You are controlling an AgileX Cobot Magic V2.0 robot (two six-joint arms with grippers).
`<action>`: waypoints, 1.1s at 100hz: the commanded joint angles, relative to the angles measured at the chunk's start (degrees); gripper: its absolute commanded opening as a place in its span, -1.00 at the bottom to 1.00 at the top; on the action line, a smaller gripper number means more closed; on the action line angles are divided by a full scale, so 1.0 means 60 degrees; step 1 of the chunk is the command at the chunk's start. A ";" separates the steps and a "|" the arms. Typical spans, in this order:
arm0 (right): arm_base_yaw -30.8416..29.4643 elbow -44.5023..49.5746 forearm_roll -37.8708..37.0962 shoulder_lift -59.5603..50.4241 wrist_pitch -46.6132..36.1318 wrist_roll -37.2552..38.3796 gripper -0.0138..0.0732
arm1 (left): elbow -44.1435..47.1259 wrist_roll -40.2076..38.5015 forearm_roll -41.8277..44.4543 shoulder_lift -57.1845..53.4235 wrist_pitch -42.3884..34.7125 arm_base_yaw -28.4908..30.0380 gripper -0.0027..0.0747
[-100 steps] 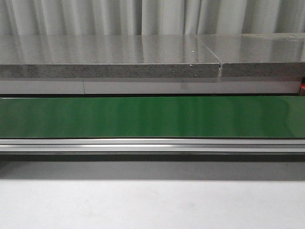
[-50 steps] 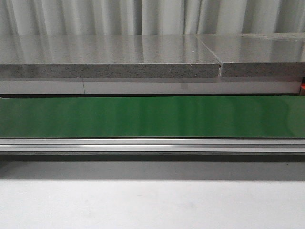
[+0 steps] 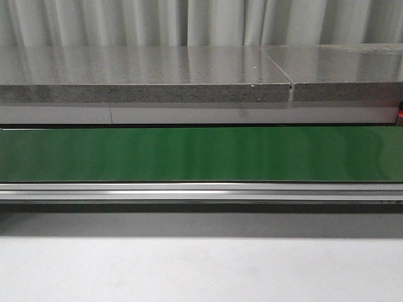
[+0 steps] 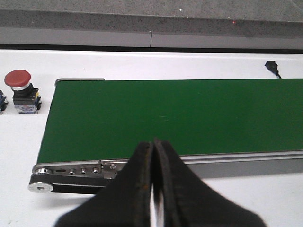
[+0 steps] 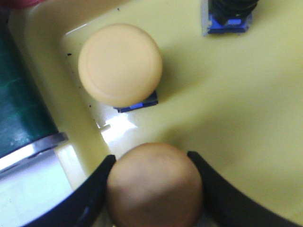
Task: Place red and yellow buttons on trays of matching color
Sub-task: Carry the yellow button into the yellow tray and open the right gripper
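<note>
The front view shows a long green belt [image 3: 201, 154], smooth and matte, running the full width above a ribbed bright metal rail [image 3: 201, 190], with a plain white table [image 3: 201, 270] in front and a speckled grey stone-like slab [image 3: 145, 75] behind, split by a narrow seam; pale pleated curtains [image 3: 126, 22] hang at the back, and neither arm nor any button appears there. From the left wrist, the left gripper [image 4: 154, 156] has its two dark, wedge-shaped fingers pressed together at the tips with nothing between them, only a thin sliver of light lower down. Beyond it lies the belt's end, with a round metal roller [image 4: 40, 187] and a row of small screws in the side rail. Beside that end, on the white table, stands a red button [image 4: 20, 90] with a domed mushroom cap on a blocky black base; a second object at the picture's edge is cut off and cannot be identified. A small black plug [image 4: 271, 65] lies far off across the belt. From the right wrist, the right gripper [image 5: 154, 189] has its black fingers on either side of a yellow button [image 5: 155, 184], whose rounded cap fills the gap, blurred and shaded, over a glossy yellow tray [image 5: 246, 104] with a raised rounded rim. Another yellow button [image 5: 120, 64], flat-topped and round on a blue-edged base, stands on the tray just beyond it. A third base [image 5: 228, 16], black and blue, is cut off, its cap unseen
</note>
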 commanded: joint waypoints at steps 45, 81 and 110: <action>-0.0067 -0.0183 -0.0075 -0.0058 -0.0458 -0.0059 -0.29 | -0.0265 -0.0029 -0.0118 0.0045 -0.0703 -0.0055 -0.98; -0.0067 -0.0183 -0.0091 0.0355 -0.0632 -0.0059 -0.27 | -0.0265 -0.0029 -0.0118 0.0045 -0.0703 -0.0055 -0.98; -0.0067 -0.0183 -0.0191 0.0355 -0.0304 -0.0059 0.45 | -0.0265 -0.0029 -0.0118 0.0045 -0.0703 -0.0055 -0.98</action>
